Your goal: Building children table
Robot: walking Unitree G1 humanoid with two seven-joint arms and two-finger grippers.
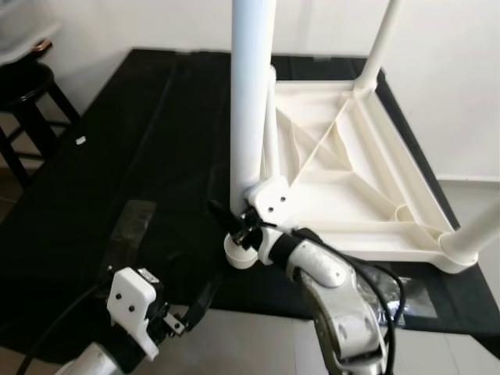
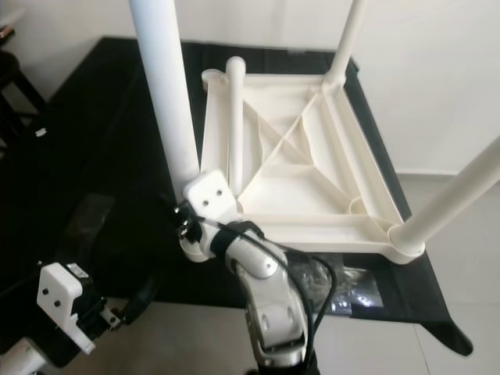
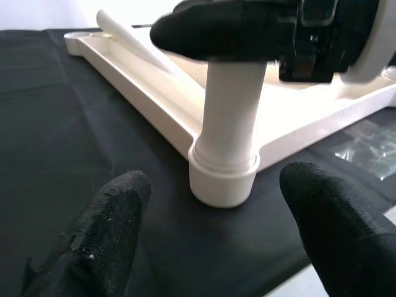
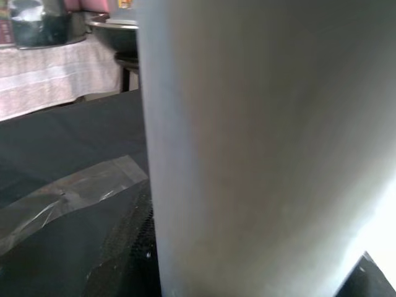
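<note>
1. Black mat (image 1: 141,195) — a dark sheet over a table, carrying all the parts; a strip of clear tape lies on it near the robot.
2. Table top (image 1: 351,180) — white plastic, ribbed underside up, lying flat on the mat. Legs stand in its far right and near right corners, and a loose one lies across the left side.
3. Table leg (image 1: 251,101) — a thick white tube, upright at the near left corner, its foot entering the corner socket (image 3: 224,179). The left wrist view shows a stepped collar above the socket rim, so the leg looks entered but perhaps not fully home — a judgement only.
4. Right gripper (image 1: 242,226) — low on this leg, just above the socket; jaws closed round the tube, which fills its wrist view.
5. Left gripper (image 1: 191,312) — near the mat's front edge, apart from the leg; jaws spread wide, holding nothing, aimed at the socket.
6. Black stool (image 1: 27,94) — beyond the mat's left edge, not in use.
7. Step in hand: seating the third leg. The next move likely calls for a straight downward push or twist with the leg kept vertical, the left gripper steadying the corner; then the loose leg wants fitting at the far left corner.
</note>
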